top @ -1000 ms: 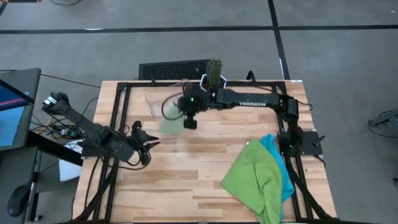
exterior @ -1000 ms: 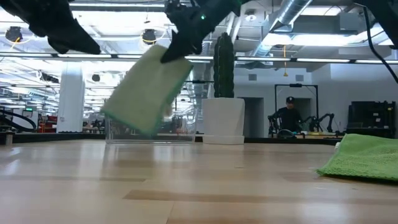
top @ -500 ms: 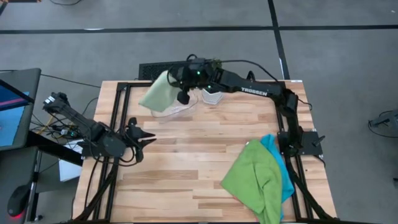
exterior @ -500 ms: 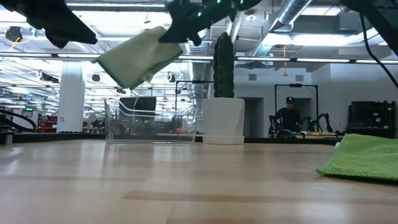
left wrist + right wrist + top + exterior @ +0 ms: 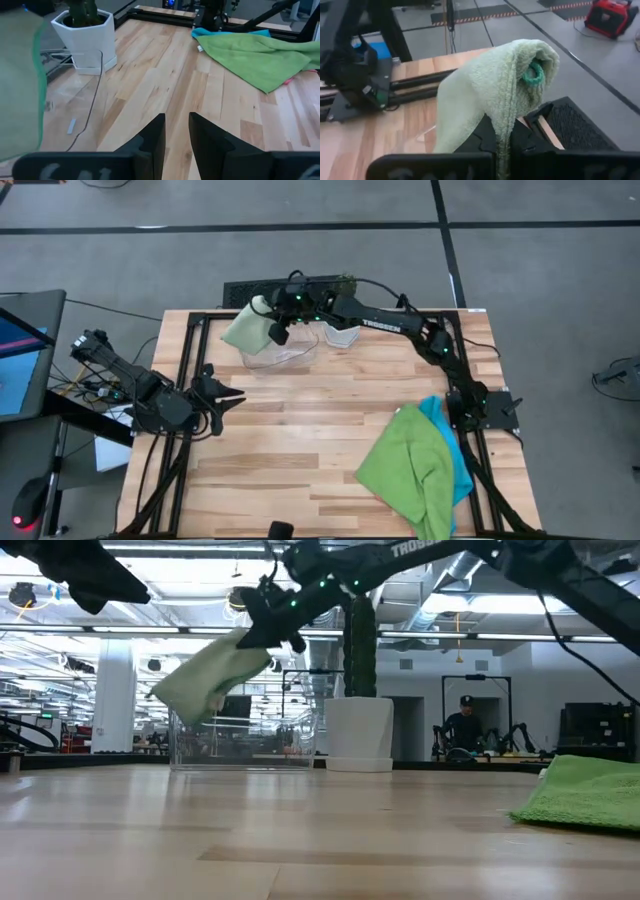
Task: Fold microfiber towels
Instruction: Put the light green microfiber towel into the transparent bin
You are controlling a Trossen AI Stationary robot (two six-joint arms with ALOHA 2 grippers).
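Note:
A folded pale green microfiber towel point(image 5: 245, 328) hangs in the air over the far-left end of a clear plastic tray point(image 5: 290, 355), with my right gripper point(image 5: 277, 330) shut on it. In the low view the towel point(image 5: 210, 680) droops just above the tray point(image 5: 240, 745). A bright green towel point(image 5: 405, 470) lies crumpled on top of a cyan one point(image 5: 450, 445) at the table's near right. My left gripper point(image 5: 225, 392) hovers by the left edge. Its fingers point(image 5: 155, 135) stand a narrow gap apart with nothing between them. My right gripper pinches the folded towel between its two fingers point(image 5: 487, 132), gripping several layers at a bunched edge point(image 5: 501, 117). It reaches in from the table's right, slanting a little downward. The towel sticks out past the fingertips and droops slack, clear of the tray.
A white pot with a cactus point(image 5: 342, 330) stands beside the tray at the far edge, close to my right arm. A dark grille point(image 5: 260, 290) lies behind the table. Bare wood point(image 5: 300, 440) spreads across the table's middle and near left.
My right gripper has carried the pale green towel from above the table, in front of the tray, toward the far edge and a little left, rolling as it went. The towel has swung up and now hangs over the tray. My left gripper has drawn back slightly toward the left edge.

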